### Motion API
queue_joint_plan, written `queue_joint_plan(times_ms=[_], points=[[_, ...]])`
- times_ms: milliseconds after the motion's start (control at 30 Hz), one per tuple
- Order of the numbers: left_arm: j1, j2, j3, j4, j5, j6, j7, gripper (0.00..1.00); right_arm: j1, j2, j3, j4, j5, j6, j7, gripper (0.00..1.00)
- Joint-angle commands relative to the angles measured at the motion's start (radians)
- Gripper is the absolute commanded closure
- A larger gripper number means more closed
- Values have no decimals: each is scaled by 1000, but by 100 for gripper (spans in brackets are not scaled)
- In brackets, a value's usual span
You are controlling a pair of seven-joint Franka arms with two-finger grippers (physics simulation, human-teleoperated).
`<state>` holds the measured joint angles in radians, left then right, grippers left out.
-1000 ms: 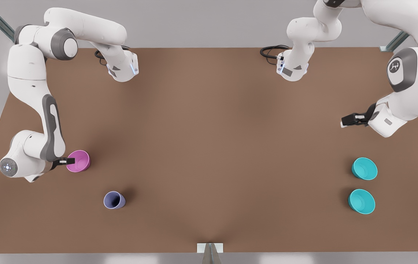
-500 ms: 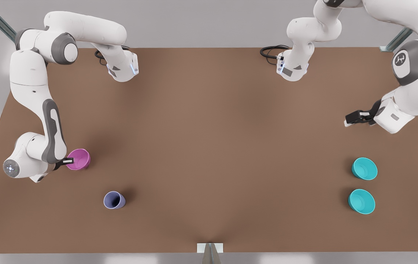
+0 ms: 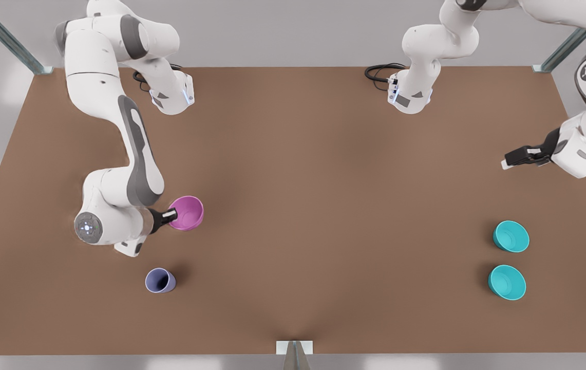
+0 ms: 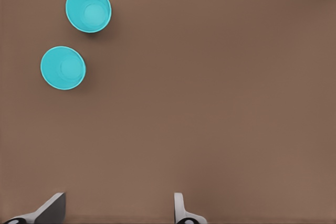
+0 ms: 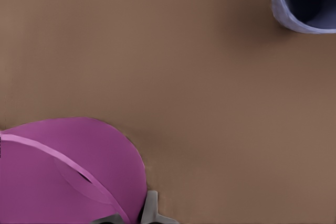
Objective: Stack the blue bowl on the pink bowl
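The pink bowl [image 3: 188, 211] hangs tilted just above the table in the front view's left half, with my right gripper [image 3: 171, 215] shut on its rim. The right wrist view shows the pink bowl [image 5: 63, 177] close up, one fingertip [image 5: 150, 209] against its outer wall. Two alike blue bowls [image 3: 511, 236] [image 3: 507, 282] stand upright one behind the other at the front view's right. My left gripper [image 3: 514, 158] hovers open well behind them, holding nothing. From the left wrist view the two blue bowls [image 4: 88, 9] [image 4: 63, 67] sit far from the spread fingers [image 4: 52, 207].
A lavender cup [image 3: 159, 280] stands near the front edge, just in front of the right gripper, also seen as the lavender cup [image 5: 307, 1]. The brown table [image 3: 323, 205] is bare across its middle. Both arm bases and cables sit at the back edge.
The right arm has swung toward the front view's right, carrying the pink bowl off its spot and toward the table's middle. The left gripper has drifted toward the front view's right edge.
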<state>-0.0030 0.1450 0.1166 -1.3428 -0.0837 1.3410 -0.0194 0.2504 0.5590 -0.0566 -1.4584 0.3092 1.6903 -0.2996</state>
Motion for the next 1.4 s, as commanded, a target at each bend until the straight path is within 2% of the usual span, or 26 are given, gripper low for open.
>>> queue_joint_plan(times_ms=[0, 100, 233, 600, 633, 667, 700, 767, 833, 867, 900, 933, 967, 1033, 1067, 1100, 1133, 1167, 1233, 1267, 1367], points=[[-3, -1, 5, 1, 1, -17, 12, 0, 95, 33, -3, 10, 188, 94, 416, 79], [-5, -1, 8, -2, -1, -25, 12, 0, 234, 167, 40, 98, 265, 390, 757, 79], [-5, 1, 6, -2, -2, -23, 12, 0, 372, 288, 46, 119, 261, 635, 866, 79], [-5, 12, 8, 1, -39, -20, 12, 0, 412, 388, 95, 199, 281, 700, 883, 79], [-3, 22, 11, 1, -36, -26, 13, 0, 412, 392, 95, 197, 281, 700, 873, 53], [-3, 21, 18, 1, -37, -26, 13, 0, 412, 395, 95, 197, 281, 704, 872, 14], [-5, 24, 17, 1, -36, -26, 12, 0, 412, 397, 97, 194, 280, 735, 872, 0], [-2, 36, 51, 1, -42, -28, 19, 0, 412, 391, 97, 197, 275, 738, 872, 0], [-2, 59, 51, 1, -50, -20, 3, 0, 414, 320, 87, 194, 274, 738, 873, 0], [-6, 103, 46, 2, -48, -17, -2, 0, 399, 251, 75, 178, 262, 718, 876, 0], [0, 116, 54, 5, -47, -11, 18, 0, 310, 121, 54, 98, 226, 528, 873, 0], [9, 136, 66, 1, -48, 36, 55, 0, 178, 55, 55, 102, 148, 232, 828, 0], [17, 169, 95, -2, -59, 41, 91, 0, 47, 33, 57, 121, 97, -10, 682, 0], [26, 168, 126, -4, -60, 35, 128, 0, -209, 12, 69, 156, -154, -288, 346, 0], [40, 170, 135, -18, -59, 85, 177, 0, -233, -57, 83, 158, -280, -365, 321, 0], [66, 153, 149, -139, -103, 230, 225, 0, -237, -163, 83, 156, -360, -409, 258, 0], [66, 136, 170, -240, -145, 335, 280, 0, -229, -247, 81, 156, -368, -494, 257, 0], [84, 169, 170, -277, -148, 437, 381, 0, -223, -283, 74, 158, -366, -501, 258, 0], [159, 298, 167, -276, -228, 604, 666, 0, -223, -292, 64, 158, -366, -500, 255, 0], [199, 335, 167, -266, -300, 619, 757, 0, -223, -297, 64, 159, -369, -501, 261, 0], [244, 400, 169, -239, -317, 672, 867, 0, -223, -301, 64, 147, -366, -505, 264, 0]])
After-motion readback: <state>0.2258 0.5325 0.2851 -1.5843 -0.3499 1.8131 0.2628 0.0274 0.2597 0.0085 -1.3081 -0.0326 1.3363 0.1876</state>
